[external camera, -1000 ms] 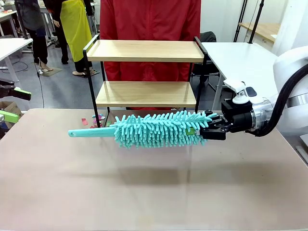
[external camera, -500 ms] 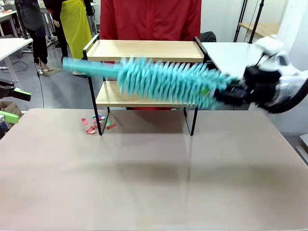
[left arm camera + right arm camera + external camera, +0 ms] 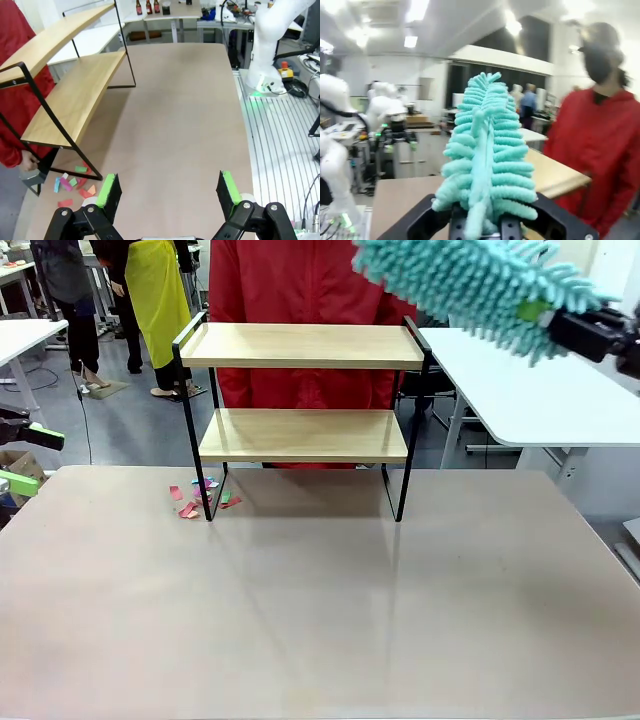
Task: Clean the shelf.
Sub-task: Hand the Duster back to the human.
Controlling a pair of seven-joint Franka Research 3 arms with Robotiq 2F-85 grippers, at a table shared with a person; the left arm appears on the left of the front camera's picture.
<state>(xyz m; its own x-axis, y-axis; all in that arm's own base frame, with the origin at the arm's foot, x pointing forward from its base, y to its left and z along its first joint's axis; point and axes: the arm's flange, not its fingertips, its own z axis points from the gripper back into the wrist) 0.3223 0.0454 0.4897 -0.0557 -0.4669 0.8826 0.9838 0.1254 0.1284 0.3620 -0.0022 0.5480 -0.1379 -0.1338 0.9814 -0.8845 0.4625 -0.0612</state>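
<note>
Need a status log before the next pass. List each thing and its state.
shelf: upright, both boards bare
duster: raised above the shelf, gripped at its fluffy end
right gripper: shut on duster
left gripper: open, holding nothing
paper scraps: scattered by the shelf's left leg

Wide beige counter [image 3: 320,620], bare across the near and middle stretch. At the far edge, the shelf [image 3: 303,432]: two light wooden boards in a thin black frame, standing upright on the counter, both boards bare. Beside the shelf's left front leg, a small cluster of coloured paper scraps [image 3: 200,498] lying flat on the counter.
</note>
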